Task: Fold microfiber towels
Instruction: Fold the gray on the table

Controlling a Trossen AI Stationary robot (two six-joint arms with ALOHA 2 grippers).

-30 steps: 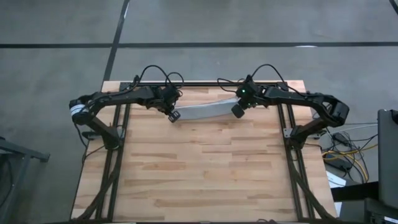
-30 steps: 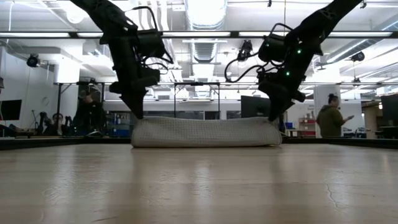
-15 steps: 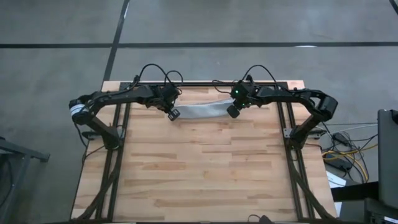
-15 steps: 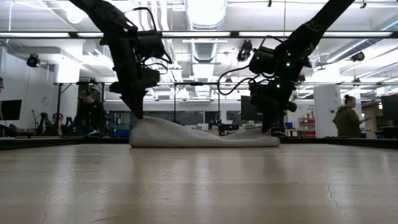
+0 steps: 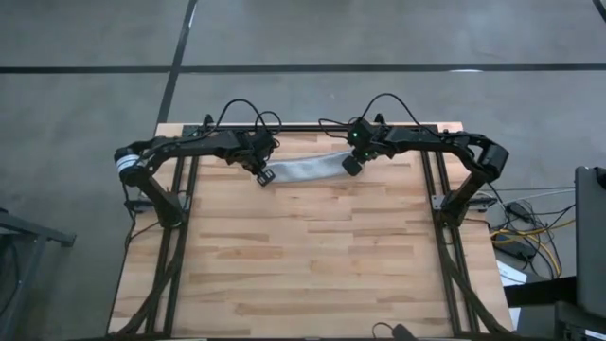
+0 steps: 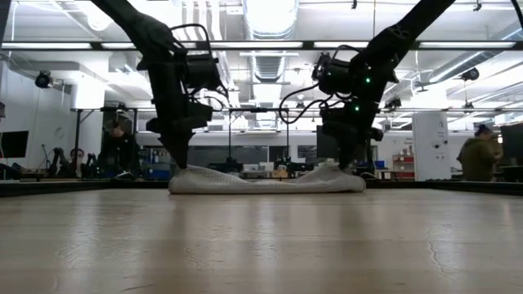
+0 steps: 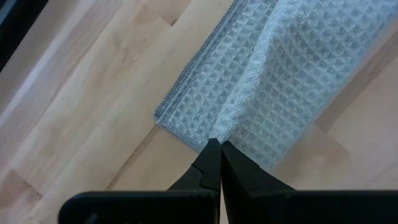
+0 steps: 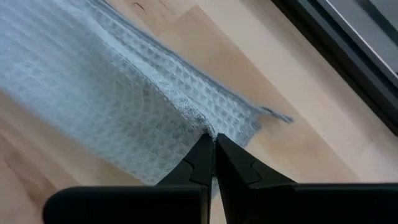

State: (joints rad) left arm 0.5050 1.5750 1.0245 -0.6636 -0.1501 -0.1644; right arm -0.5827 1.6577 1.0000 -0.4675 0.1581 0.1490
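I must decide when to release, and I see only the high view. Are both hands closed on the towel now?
Observer: Yes. The left wrist view shows the left hand pinched shut on the towel at a corner.
Operator: And the right one?
Observer: The right hand is also shut on a pinch of cloth near the edge, in its wrist view.
Operator: Is the towel lifted off the table?
Observer: The low view shows it lying low on the table, slightly raised at both held ends.
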